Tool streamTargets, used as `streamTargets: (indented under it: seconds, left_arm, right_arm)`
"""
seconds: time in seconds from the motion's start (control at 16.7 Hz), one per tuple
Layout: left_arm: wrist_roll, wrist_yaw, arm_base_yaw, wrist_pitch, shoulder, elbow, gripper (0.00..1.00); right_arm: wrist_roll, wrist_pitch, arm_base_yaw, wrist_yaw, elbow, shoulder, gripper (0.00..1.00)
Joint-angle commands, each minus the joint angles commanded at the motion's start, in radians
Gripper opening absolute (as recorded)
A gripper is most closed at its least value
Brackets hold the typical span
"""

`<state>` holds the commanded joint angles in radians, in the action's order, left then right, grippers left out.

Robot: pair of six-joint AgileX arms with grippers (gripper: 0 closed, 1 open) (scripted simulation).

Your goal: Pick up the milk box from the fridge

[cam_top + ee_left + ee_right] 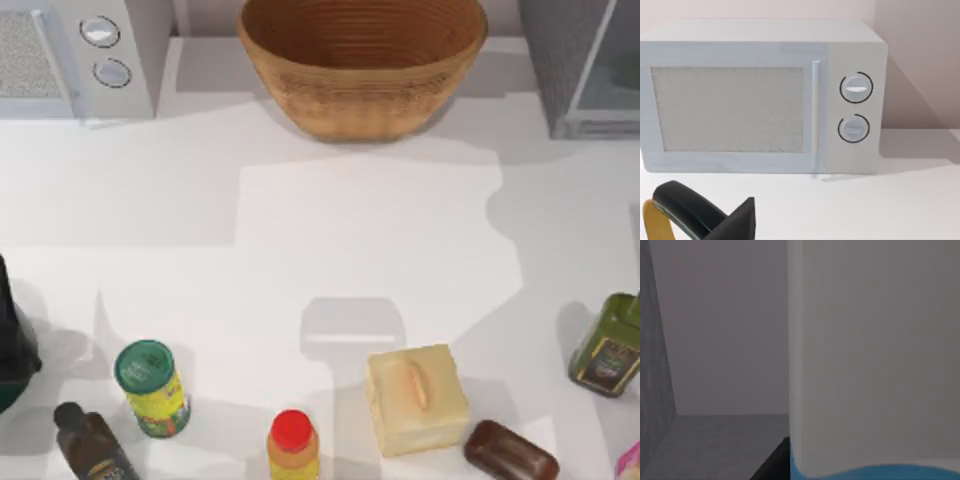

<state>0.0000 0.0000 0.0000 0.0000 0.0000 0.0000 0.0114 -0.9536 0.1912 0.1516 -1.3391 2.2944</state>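
Looming close before right gripper: milk box

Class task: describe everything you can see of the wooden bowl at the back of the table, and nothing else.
The wooden bowl is large, round and deep, in a warm tan brown. Fine horizontal ridges ring it inside and out, like turned or woven wood. It stands upright and looks empty, though its far rim is cut off by the top view's edge. It rests on the white table at the back centre, between the microwave on the left and the grey fridge on the right, touching neither.
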Motion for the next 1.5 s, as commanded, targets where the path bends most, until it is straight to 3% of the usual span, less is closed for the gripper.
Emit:
streamTargets:
  seconds: [0.3,0.66,1.5]
  left_arm:
    - [0.0,0.0,0.0,0.0,0.0,0.0,1.0]
    - [0.0,0.0,0.0,0.0,0.0,0.0,1.0]
    - [0.0,0.0,0.0,0.0,0.0,0.0,1.0]
  right_arm:
    - [0.001,0.111,0.0,0.001,-0.025,-0.087,0.0]
    - [0.003,0.107,0.001,0.003,-0.009,-0.093,0.0]
    - [0.004,-0.077,0.044,0.05,0.456,-0.375,0.0]
